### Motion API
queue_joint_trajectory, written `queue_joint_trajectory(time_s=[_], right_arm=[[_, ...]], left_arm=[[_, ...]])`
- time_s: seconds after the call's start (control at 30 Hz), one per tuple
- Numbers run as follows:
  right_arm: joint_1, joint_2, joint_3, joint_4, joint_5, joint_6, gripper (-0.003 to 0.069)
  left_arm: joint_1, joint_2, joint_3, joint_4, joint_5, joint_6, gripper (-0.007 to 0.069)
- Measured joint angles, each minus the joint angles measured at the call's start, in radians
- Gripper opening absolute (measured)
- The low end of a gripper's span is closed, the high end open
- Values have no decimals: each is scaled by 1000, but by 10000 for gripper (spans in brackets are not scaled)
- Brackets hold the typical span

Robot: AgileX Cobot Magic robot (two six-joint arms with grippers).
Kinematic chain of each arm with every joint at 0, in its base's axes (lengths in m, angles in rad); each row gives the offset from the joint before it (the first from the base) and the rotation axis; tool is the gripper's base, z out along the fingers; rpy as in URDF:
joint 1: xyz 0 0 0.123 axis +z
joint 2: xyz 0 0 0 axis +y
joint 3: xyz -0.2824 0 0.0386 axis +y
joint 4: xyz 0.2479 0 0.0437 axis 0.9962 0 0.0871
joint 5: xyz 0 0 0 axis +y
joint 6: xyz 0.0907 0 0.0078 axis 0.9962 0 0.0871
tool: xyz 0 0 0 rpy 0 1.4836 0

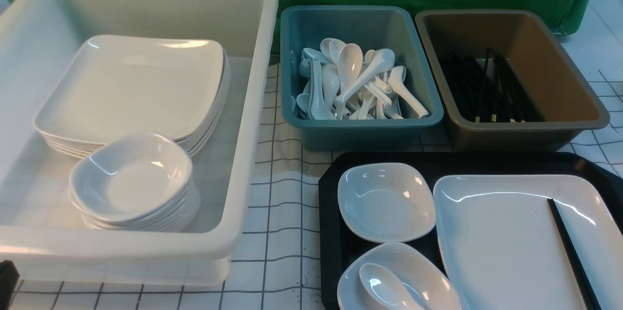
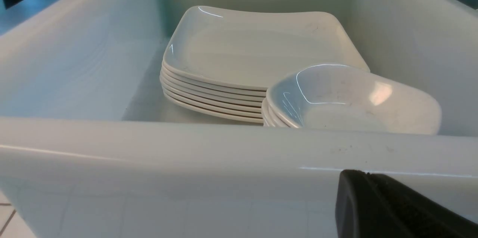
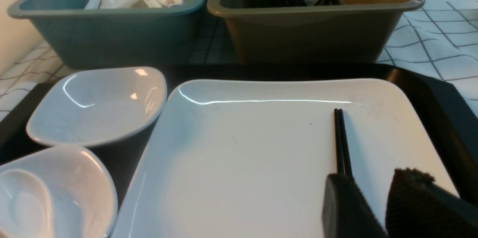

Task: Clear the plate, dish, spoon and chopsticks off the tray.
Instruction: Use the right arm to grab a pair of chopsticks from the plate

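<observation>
The black tray (image 1: 331, 232) lies at the near right. On it, the large white plate (image 1: 501, 242) carries the black chopsticks (image 1: 569, 251) along its right side. A small empty dish (image 1: 387, 200) sits left of the plate. A nearer dish (image 1: 418, 276) holds the white spoon (image 1: 382, 288). In the right wrist view my right gripper (image 3: 373, 176) hangs part open well above the plate (image 3: 242, 155), and the chopsticks (image 3: 341, 141) run under one of its fingers (image 3: 343, 204). My left gripper (image 2: 360, 174) is shut and empty, outside the near wall of the white bin (image 2: 186, 144).
The big white bin (image 1: 253, 105) at the left holds a stack of plates (image 1: 131, 86) and a stack of small dishes (image 1: 134, 178). Behind the tray stand a teal bin (image 1: 360, 127) with several spoons and a brown bin (image 1: 525, 130) with several black chopsticks.
</observation>
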Motion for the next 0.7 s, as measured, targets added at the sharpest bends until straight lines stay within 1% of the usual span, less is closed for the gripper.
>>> queue_joint_trajectory(time_s=[0.03,0.1,0.13,0.17,0.2,0.27,0.33,0.37,0.4,0.43,0.7], right_arm=[[0,0,0,1,-1,21,241],[0,0,0,0,-1,115,241],[0,0,0,0,-1,226,241],[0,0,0,1,-1,302,241],[0,0,0,1,-1,344,241],[0,0,0,1,-1,575,241],[0,0,0,1,-1,713,241],[0,0,0,1,-1,721,241],[0,0,0,1,-1,773,241],[0,0,0,1,-1,793,241],[0,0,0,1,-10,823,237]], left_arm=[[0,0,0,0,0,0,20],[0,0,0,0,0,1,20],[0,0,0,0,0,2,20],[0,0,0,5,0,2,20],[0,0,0,0,0,2,20],[0,0,0,0,0,2,20],[0,0,0,5,0,2,20],[0,0,0,0,0,2,20],[0,0,0,0,0,2,20],[0,0,0,0,0,2,20],[0,0,0,0,0,2,20]])
